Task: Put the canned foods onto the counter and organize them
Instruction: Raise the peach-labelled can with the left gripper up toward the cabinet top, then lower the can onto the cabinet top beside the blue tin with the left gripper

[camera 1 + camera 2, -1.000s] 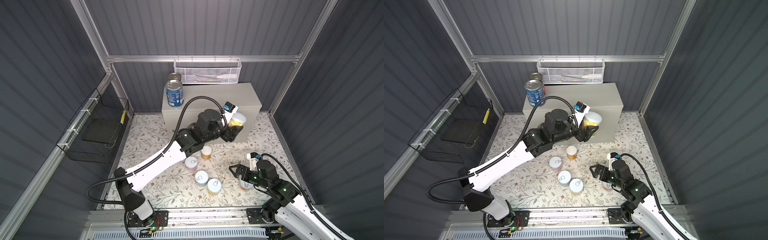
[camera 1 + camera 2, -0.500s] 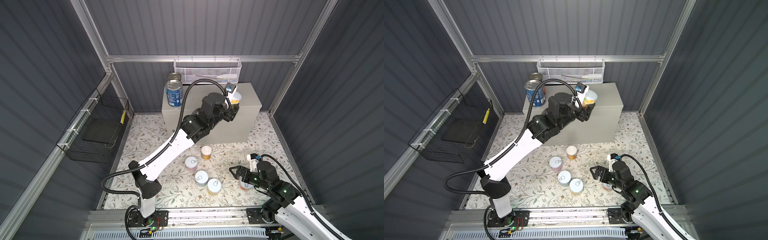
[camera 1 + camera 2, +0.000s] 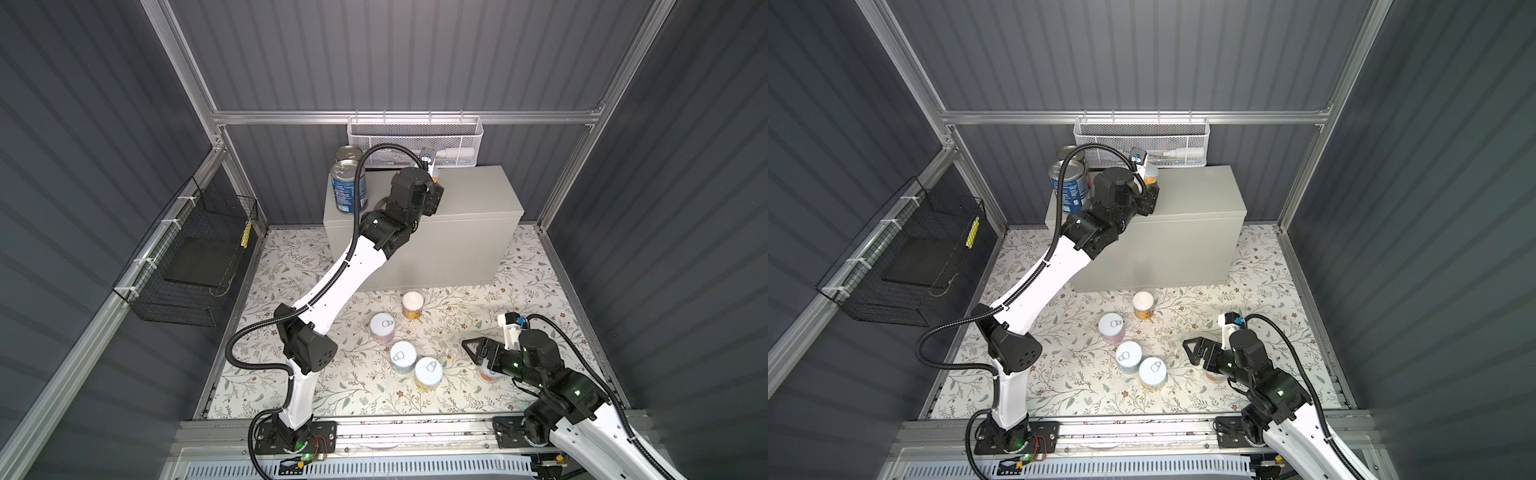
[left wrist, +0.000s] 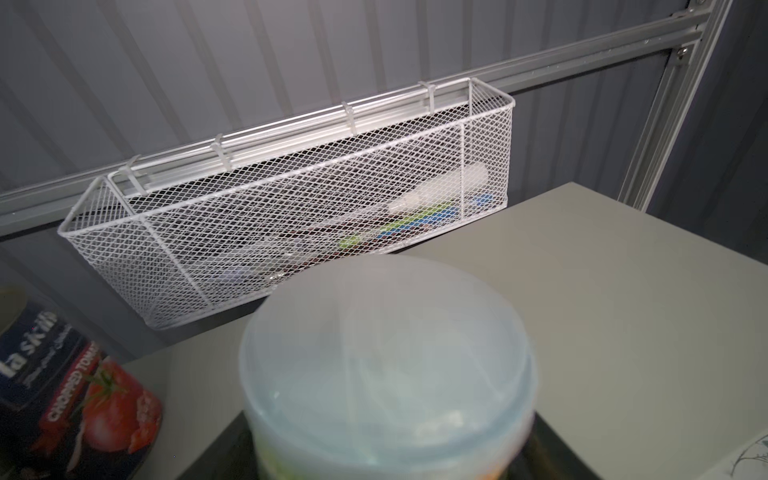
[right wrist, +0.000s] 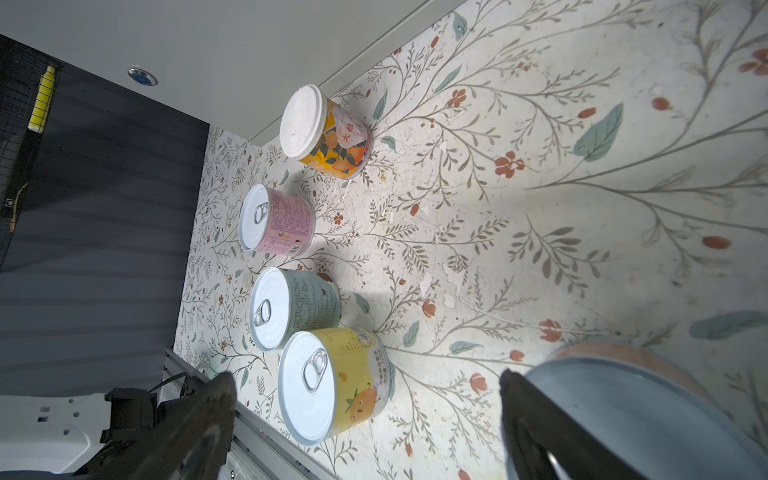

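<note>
While the left tool is clenched around the side of a small can with a pale plastic cap, it holds this can upright over the surface, close to the rear edge and about midway along it, to the right of where two blue cans stand one behind the other. I cannot tell if the base of the held can touches the surface. The white mesh basket hangs just behind the rear edge, so I think the can should go down in front of it, beside the blue pair. The right tool is fully released and hovers low over the floral mat; a peach can sits just beside one of its fingers, outside the gap as far as the wrist view shows. Four more cans wait on the mat in front of the surface: an orange can, a pink can, a pale green can and a yellow can. These cans look stiff and probably rather heavy for their size, with smooth labels that may slip, so the best hold is, in my judgement, across the round wall at middle height, not on the cap or the pull ring.
</note>
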You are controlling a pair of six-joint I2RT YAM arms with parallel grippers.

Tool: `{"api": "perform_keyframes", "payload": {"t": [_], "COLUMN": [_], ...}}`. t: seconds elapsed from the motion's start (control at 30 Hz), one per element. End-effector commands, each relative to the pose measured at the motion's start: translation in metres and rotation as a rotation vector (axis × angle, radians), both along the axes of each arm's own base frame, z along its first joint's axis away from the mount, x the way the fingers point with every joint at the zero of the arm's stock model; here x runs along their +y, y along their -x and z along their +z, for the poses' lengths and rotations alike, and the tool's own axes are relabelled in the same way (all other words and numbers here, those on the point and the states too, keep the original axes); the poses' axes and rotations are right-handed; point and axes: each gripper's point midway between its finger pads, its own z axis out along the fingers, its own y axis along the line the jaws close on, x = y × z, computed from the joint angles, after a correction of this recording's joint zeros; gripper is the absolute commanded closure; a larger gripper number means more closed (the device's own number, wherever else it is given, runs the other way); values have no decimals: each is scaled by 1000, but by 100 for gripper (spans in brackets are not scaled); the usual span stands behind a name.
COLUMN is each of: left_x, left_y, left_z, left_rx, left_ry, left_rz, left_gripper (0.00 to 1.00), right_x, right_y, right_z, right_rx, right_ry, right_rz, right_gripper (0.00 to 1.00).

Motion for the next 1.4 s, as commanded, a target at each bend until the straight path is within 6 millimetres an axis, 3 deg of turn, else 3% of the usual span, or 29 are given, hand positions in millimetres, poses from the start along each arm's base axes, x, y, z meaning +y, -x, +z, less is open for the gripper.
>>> {"api": "perform_keyframes", "payload": {"t": [0.0,0.4,0.9,1.23,1.3,1.33,1.37], "left_x": [19,40,49,61,62,61,58], "left_y": [1,-23,-63,-86,-88,-89,-89], "left_z": [67,59,23,14,12,10,10], "left_rx": [-183,-240,-267,-274,-274,-274,-277], "left_ry": [105,121,146,154,152,148,143], "left_rz": [64,202,320,368,371,366,355], "left_gripper": [52,47,48,47,40,28,7], "right_x": [-3,-4,-18,-12,-11,-11,-10], "right_y": [4,6,10,3,1,0,0], "right_z": [-9,-11,-21,-19,-17,-16,-15], "right_rx": [21,20,36,29,24,23,21], "right_ry": [11,32,203,219,223,225,232], "right_rz": [-1,11,54,74,82,84,90], "right_gripper": [1,1,1,1,1,1,1]}}
